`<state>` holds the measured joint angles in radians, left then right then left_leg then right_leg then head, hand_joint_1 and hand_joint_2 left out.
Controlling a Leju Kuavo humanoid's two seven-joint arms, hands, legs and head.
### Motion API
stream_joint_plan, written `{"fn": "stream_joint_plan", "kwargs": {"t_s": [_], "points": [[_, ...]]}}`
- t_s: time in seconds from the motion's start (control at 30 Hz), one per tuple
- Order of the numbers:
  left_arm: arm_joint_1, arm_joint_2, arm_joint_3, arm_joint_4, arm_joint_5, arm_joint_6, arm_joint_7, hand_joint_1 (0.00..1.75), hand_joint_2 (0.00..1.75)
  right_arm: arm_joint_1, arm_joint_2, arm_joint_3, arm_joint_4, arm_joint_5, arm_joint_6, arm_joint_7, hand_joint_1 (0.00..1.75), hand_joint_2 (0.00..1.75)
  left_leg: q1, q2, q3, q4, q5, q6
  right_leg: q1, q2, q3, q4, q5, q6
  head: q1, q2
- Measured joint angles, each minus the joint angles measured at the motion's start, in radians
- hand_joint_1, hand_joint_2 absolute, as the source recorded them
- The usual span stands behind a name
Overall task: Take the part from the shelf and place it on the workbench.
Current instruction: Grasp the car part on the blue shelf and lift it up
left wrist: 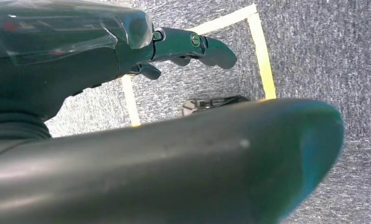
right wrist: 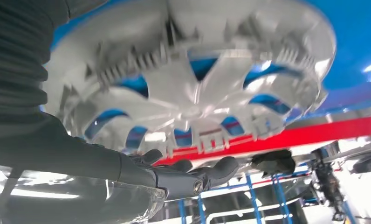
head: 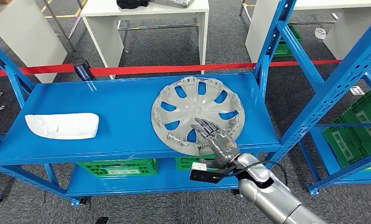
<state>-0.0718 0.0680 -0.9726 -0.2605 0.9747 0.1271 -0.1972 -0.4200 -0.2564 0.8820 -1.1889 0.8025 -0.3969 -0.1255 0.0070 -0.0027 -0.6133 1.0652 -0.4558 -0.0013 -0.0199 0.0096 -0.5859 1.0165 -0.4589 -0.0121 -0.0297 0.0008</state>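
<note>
A round grey wheel cover (head: 200, 109) lies flat on the right half of the blue shelf (head: 123, 102). My right hand (head: 215, 137) reaches over its near rim with fingers stretched out and apart, holding nothing. In the right wrist view the cover (right wrist: 193, 79) sits just beyond the extended fingers (right wrist: 211, 173); I cannot tell whether they touch it. A white moulded part (head: 62, 126) lies at the shelf's left end. My left hand (left wrist: 127, 51) hangs over grey carpet with its fingers (left wrist: 214, 49) straight and nothing in it.
Blue uprights (head: 272, 42) frame the shelf's right end. Green crates (head: 118, 167) sit on the lower level, and more (head: 356, 130) in a rack at right. A red barrier tape (head: 174, 69) runs behind, with white tables (head: 146, 14) beyond. Yellow floor tape (left wrist: 263, 60) marks the carpet.
</note>
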Motion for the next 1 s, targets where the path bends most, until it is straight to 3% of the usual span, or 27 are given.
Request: {"fn": "stream_joint_plan", "kwargs": {"t_s": [0.07,0.13,0.2,0.3,0.33,0.37,0.4,0.47,0.53,0.63,0.7,0.8,0.87,0.9,0.93,1.0], "points": [[0.0,0.002,0.0,0.0,-0.001,0.0,0.002,0.0,0.0,-0.014,0.0,-0.002,0.014,0.002,-0.004,0.004,0.0,1.75,-0.006,-0.001,0.028,-0.055,0.007,0.007,0.002,0.001,-0.004,0.0,0.002,0.006,0.0,0.0],[0.001,0.002,0.0,0.0,-0.001,0.001,0.003,0.0,0.0,-0.02,0.0,-0.005,0.026,0.006,-0.007,0.009,0.0,1.75,-0.007,0.0,0.031,-0.063,0.011,0.014,0.002,0.001,-0.007,-0.002,0.004,0.016,0.0,0.0],[0.001,0.002,0.0,0.001,-0.001,0.001,0.004,0.0,0.0,-0.026,0.0,-0.009,0.039,0.011,-0.011,0.012,0.0,1.75,-0.004,0.001,0.037,-0.079,0.021,0.025,0.001,-0.001,-0.022,0.025,-0.012,0.021,0.001,0.0],[0.001,0.001,0.0,0.001,0.0,0.002,0.004,0.0,0.0,-0.036,-0.001,-0.012,0.062,0.018,-0.014,0.015,0.0,1.75,-0.005,0.002,0.039,-0.087,0.027,0.034,0.002,-0.002,-0.107,0.204,-0.087,0.013,0.003,0.0],[0.001,0.001,0.0,0.001,0.0,0.002,0.004,0.0,0.0,-0.036,-0.002,-0.012,0.07,0.021,-0.014,0.017,0.0,1.75,-0.005,0.002,0.038,-0.087,0.027,0.034,0.002,-0.002,-0.134,0.259,-0.103,0.014,0.003,0.0],[0.001,0.0,0.001,0.001,0.0,0.001,0.004,0.0,0.0,-0.036,-0.002,-0.012,0.077,0.024,-0.014,0.018,0.0,1.75,-0.006,0.001,0.037,-0.086,0.027,0.035,0.001,-0.003,-0.145,0.281,-0.105,0.018,0.003,0.0],[0.002,0.0,0.001,0.001,0.0,0.001,0.004,0.0,0.0,-0.036,-0.002,-0.012,0.083,0.027,-0.014,0.019,0.0,1.75,-0.005,0.001,0.037,-0.085,0.027,0.034,0.001,-0.003,-0.136,0.262,-0.091,0.026,0.003,0.0],[0.002,-0.001,0.001,0.001,0.0,0.001,0.004,0.0,0.0,-0.042,-0.003,-0.013,0.092,0.033,-0.012,0.022,0.0,1.75,-0.005,0.0,0.036,-0.079,0.024,0.03,-0.001,-0.006,-0.072,0.129,-0.038,0.041,0.003,0.0],[0.002,-0.001,0.001,0.001,0.0,0.001,0.003,0.0,0.0,-0.05,-0.004,-0.014,0.099,0.038,-0.009,0.023,0.0,1.75,-0.01,0.0,0.029,-0.067,0.018,0.021,-0.001,-0.007,-0.02,0.022,-0.003,0.037,0.002,0.0],[0.002,0.0,0.003,0.002,0.0,0.003,0.003,0.0,0.0,-0.055,-0.006,-0.013,0.108,0.043,-0.002,0.024,0.0,1.75,-0.01,0.001,0.023,-0.06,0.015,0.01,0.002,-0.006,-0.011,0.002,0.003,0.016,0.003,0.0],[0.002,0.0,0.004,0.002,0.001,0.006,0.002,0.0,0.0,-0.06,-0.006,-0.013,0.113,0.047,0.002,0.024,0.0,1.75,-0.006,0.001,0.011,-0.032,-0.006,0.0,-0.001,-0.005,-0.008,0.001,0.005,0.006,0.001,0.0],[0.003,-0.001,0.007,0.002,0.001,0.007,0.001,0.0,0.0,-0.064,-0.006,-0.012,0.118,0.05,0.003,0.024,0.0,1.75,0.001,0.002,-0.067,0.136,-0.09,-0.016,-0.003,-0.005,-0.006,0.0,0.004,-0.002,-0.004,0.0],[0.004,-0.001,0.008,0.003,0.001,0.008,0.0,0.0,0.0,-0.064,-0.006,-0.012,0.122,0.051,0.004,0.024,0.0,1.75,0.004,0.002,-0.111,0.223,-0.112,-0.019,-0.002,-0.005,-0.006,0.0,0.004,-0.002,-0.004,0.0],[0.004,0.0,0.008,0.003,0.001,0.008,0.0,0.0,0.0,-0.065,-0.006,-0.012,0.124,0.051,0.005,0.025,0.0,1.75,0.004,0.002,-0.107,0.213,-0.096,-0.018,-0.002,-0.004,-0.005,0.0,0.004,-0.002,-0.004,0.0],[0.004,0.0,0.009,0.003,0.001,0.008,0.0,0.0,0.0,-0.066,-0.006,-0.012,0.125,0.052,0.005,0.025,0.0,1.75,0.004,0.001,-0.084,0.166,-0.066,-0.014,-0.001,-0.004,-0.004,0.0,0.004,-0.002,-0.004,0.0],[0.004,0.001,0.009,0.004,0.001,0.008,-0.002,0.0,0.0,-0.068,-0.006,-0.013,0.125,0.052,0.005,0.027,0.0,1.75,0.001,0.001,-0.013,0.026,-0.007,-0.003,0.001,-0.002,-0.002,0.0,0.004,-0.001,-0.004,0.0]]}}
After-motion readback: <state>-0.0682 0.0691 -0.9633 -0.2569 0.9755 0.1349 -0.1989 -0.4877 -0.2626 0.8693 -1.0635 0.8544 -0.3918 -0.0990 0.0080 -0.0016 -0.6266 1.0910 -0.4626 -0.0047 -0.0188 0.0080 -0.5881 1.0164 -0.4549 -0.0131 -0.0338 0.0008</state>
